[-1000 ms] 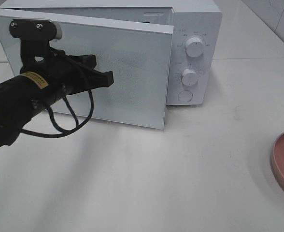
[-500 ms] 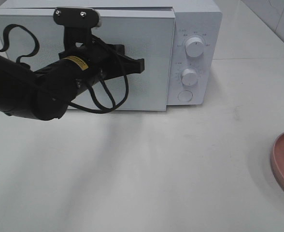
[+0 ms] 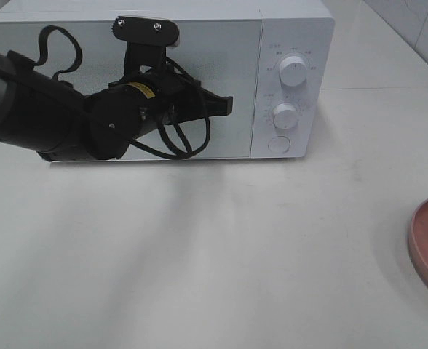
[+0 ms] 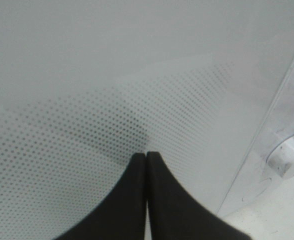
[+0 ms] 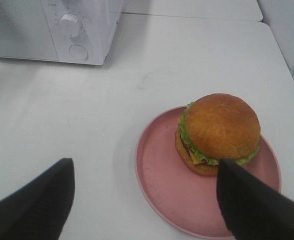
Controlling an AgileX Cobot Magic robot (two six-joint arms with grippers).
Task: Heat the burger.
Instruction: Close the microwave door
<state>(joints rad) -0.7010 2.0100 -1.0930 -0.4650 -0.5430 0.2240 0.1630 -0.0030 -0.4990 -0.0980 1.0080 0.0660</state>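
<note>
From my seat, the burger [image 5: 218,132] sits toward one side of the pink plate [image 5: 157,165] on the bench [image 5: 137,75], well apart from the microwave [image 3: 290,43]. I judge it light but soft and stacked: the glossy bun could slip and the layers could shear, so I'd take it low across the sides, bun and patty together, with a gentle squeeze, or take the plate rim instead. The right end effector [image 5: 142,200] hangs above the plate, fingers spread wide, holding nothing. The left end effector [image 4: 146,200] is pinched shut, tips against the microwave door [image 3: 228,43], which looks closed.
</note>
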